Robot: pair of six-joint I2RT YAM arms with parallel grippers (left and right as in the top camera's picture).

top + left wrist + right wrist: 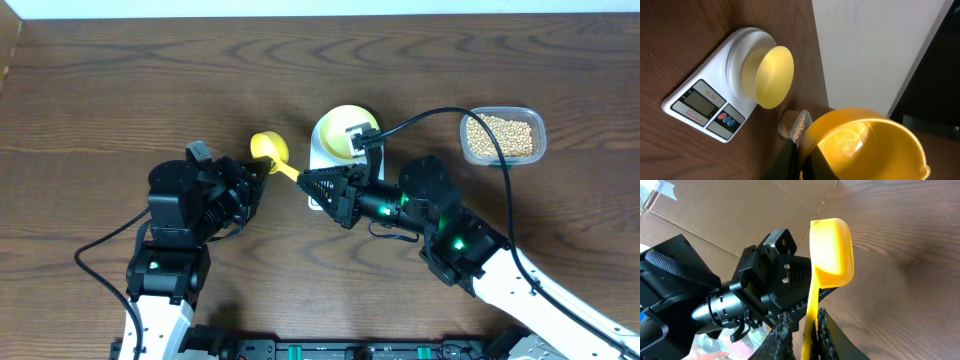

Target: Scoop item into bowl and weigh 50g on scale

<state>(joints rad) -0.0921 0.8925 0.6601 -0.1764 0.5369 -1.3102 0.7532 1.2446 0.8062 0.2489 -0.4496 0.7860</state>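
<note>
The right gripper (805,323) pinches the scoop (270,148) handle in its jaws, the left gripper (801,162) jaws I cannot tell: swing it level to the beans (503,137) in the tub (541,122), near the bowl (771,75) on the scale (682,97).

A small round pale yellow bowl (772,75) sits on a white rounded digital kitchen scale (695,107). Up close, a bright yellow plastic scoop (865,145), seemingly empty, partly hides a clear plastic tub (802,122) of small tan beans (789,125).
</note>
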